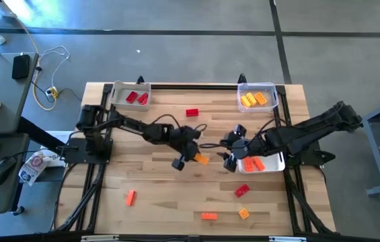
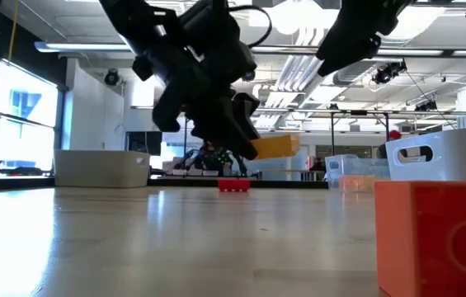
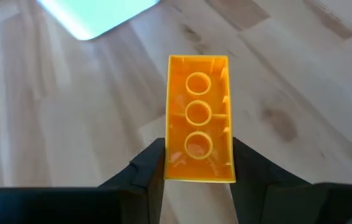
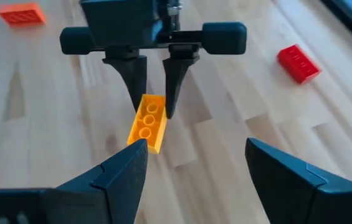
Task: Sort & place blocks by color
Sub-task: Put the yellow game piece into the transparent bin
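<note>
My left gripper (image 1: 194, 156) hangs over the middle of the table, shut on a yellow-orange block (image 3: 199, 118) whose hollow underside with three tubes faces the left wrist camera. The low view shows this block (image 2: 274, 147) raised above the wood. My right gripper (image 4: 194, 165) is open, just to the table's right of it, and faces the left gripper (image 4: 155, 102) and its block (image 4: 147, 122) without touching either. Loose on the table lie red blocks (image 1: 192, 113) (image 1: 242, 191), orange blocks (image 1: 130, 197) (image 1: 208, 216) and a yellow-orange one (image 1: 243, 214). My left gripper pinches the yellow-orange block between its two fingers (image 3: 152, 163), which sit on the two long sides at the end nearest the wrist (image 3: 197, 169). The fingers come from above, slanting down toward the table's right. The block is lifted clear of the table and juts out tilted beyond the fingertips.
Three white bins stand on the table: one at the far left with red blocks (image 1: 130, 96), one at the far right with yellow blocks (image 1: 257, 99), one at the right edge with orange blocks (image 1: 262, 163). An orange block (image 2: 435, 235) lies close to the low camera.
</note>
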Controlling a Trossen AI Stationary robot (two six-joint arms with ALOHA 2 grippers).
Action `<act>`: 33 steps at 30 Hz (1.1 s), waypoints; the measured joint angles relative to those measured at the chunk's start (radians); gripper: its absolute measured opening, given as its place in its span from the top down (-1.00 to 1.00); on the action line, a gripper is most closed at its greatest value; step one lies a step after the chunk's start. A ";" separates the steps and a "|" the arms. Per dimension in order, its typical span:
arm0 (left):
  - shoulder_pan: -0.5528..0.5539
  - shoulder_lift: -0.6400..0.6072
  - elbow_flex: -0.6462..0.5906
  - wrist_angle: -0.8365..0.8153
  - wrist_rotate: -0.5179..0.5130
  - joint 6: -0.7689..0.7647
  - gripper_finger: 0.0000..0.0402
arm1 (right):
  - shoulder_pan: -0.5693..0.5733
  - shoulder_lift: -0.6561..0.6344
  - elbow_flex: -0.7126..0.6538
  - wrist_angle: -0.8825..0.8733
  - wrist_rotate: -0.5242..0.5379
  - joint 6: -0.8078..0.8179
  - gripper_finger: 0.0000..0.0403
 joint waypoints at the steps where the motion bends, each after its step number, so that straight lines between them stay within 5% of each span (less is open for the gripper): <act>1: 0.014 0.000 0.000 0.000 0.013 0.002 0.45 | -0.008 0.000 0.000 0.002 0.003 -0.017 -0.27; 19: 0.212 0.000 0.001 0.099 0.277 -0.054 0.45 | -0.136 0.000 0.000 0.105 -0.030 -0.320 -0.27; 33: 0.290 0.000 0.002 0.302 0.570 -0.389 0.45 | -0.174 0.000 0.000 0.178 -0.232 -0.633 -0.27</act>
